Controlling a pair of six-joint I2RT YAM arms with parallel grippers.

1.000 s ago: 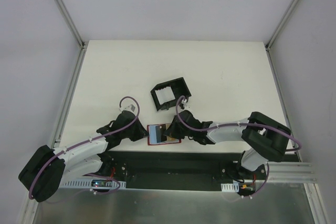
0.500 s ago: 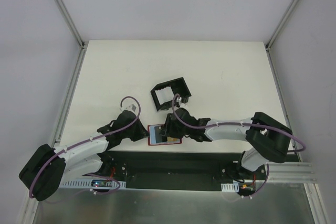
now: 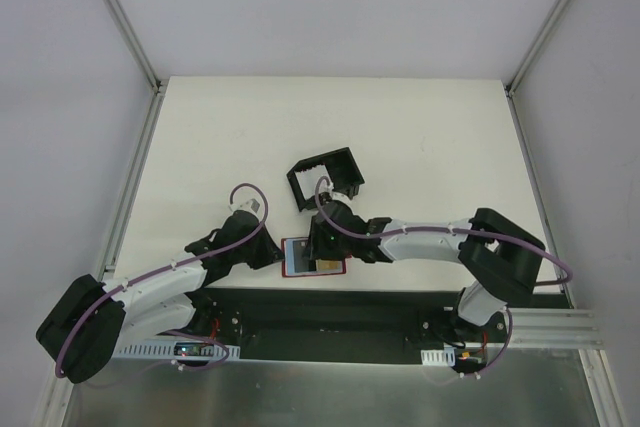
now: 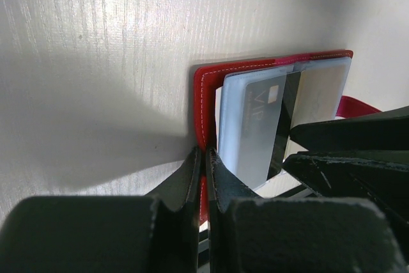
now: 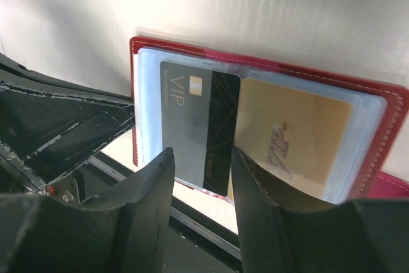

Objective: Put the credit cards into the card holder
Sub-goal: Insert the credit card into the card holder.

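The red card holder (image 3: 303, 259) is lying open at the table's (image 3: 420, 137) near edge, its pale sleeves showing a dark credit card (image 5: 198, 119) and a gold credit card (image 5: 294, 139). The left gripper (image 4: 206, 158) is pinching its left rim. The right gripper (image 5: 201, 158) is hovering over it, jaws parted.

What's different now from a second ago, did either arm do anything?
The right gripper has opened, its jaws now apart over the dark card, and its arm has shifted left over the card holder. The left gripper stays shut on the card holder's edge; the black box has not moved.
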